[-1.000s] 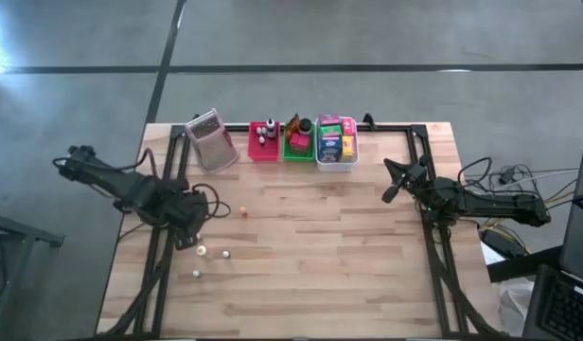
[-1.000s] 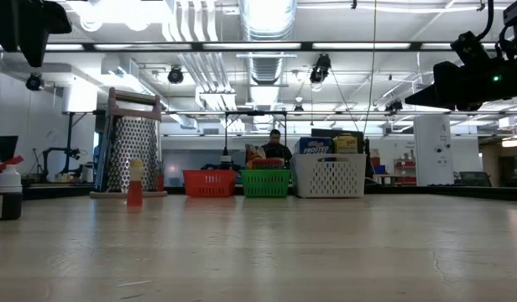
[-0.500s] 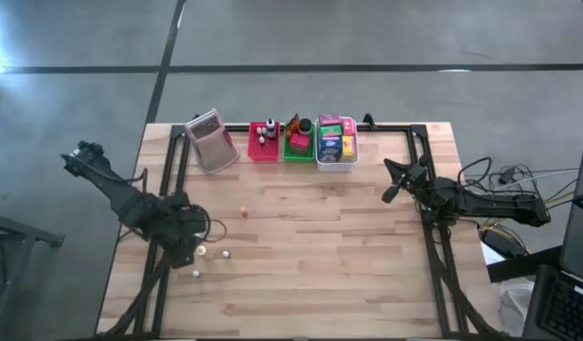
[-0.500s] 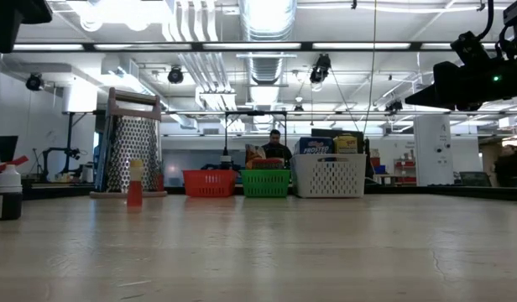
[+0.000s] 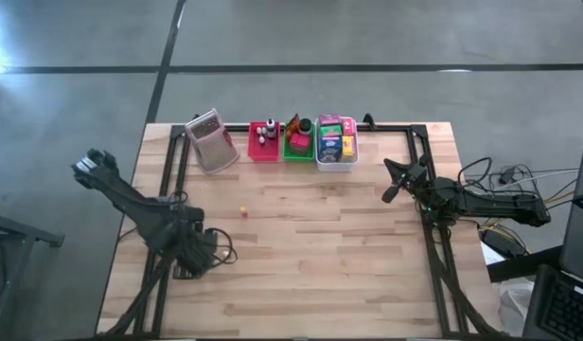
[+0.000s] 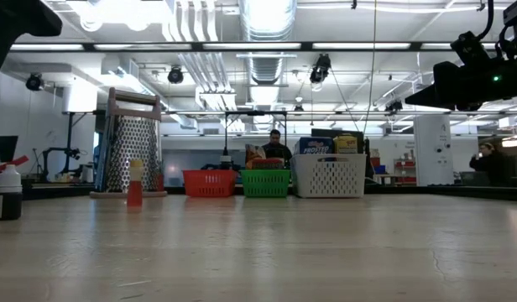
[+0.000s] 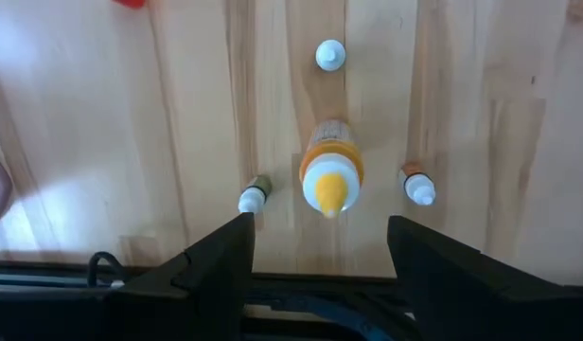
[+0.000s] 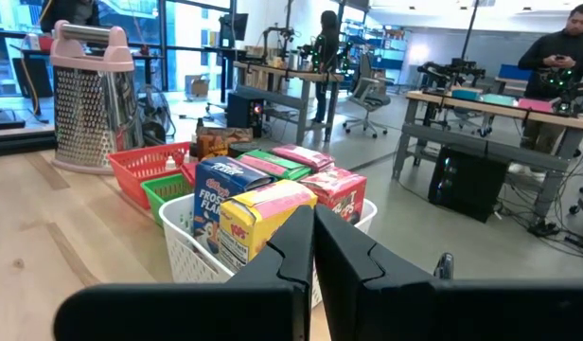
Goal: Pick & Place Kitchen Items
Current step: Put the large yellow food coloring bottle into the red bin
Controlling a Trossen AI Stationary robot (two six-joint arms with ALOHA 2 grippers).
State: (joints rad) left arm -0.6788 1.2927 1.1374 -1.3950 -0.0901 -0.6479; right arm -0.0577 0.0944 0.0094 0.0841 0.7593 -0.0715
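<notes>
I saw a red tray (image 5: 263, 144), a green tray (image 5: 296, 145) and a white tray (image 5: 335, 157) on pale wood; the yellow-capped bottle (image 7: 330, 172) wore orange, the grater (image 8: 83, 95) pink trim.

Wood, perforated metal, moulded plastic, printed card
Table (image 5: 329, 246) of pale, matt wood planks with visible grain; grater (image 6: 133, 155) of shiny perforated metal, pink-topped; white basket (image 6: 329, 176) at its 3 o'clock of latticed plastic; boxes (image 8: 263, 218) of glossy printed card; small bottles (image 7: 331, 180) of smooth plastic
</notes>
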